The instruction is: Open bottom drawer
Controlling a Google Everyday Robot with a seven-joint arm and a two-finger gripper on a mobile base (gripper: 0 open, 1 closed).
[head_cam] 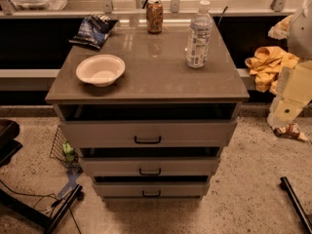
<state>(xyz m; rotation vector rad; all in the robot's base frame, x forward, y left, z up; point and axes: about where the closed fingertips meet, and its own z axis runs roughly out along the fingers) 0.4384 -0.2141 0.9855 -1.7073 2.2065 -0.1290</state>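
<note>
rightward, arm (297,84) angled down, end effector (287,128) well apart from bottom drawer (151,189)

To the right of the cabinet (156,72), the arm (296,84) is seen as pale cream, boxy segments with softly rounded edges. Above them, a whitish-grey part is cut off by the frame edge. The gripper (289,130), pale cream, is the lower end of the arm, right of the cabinet.
</note>
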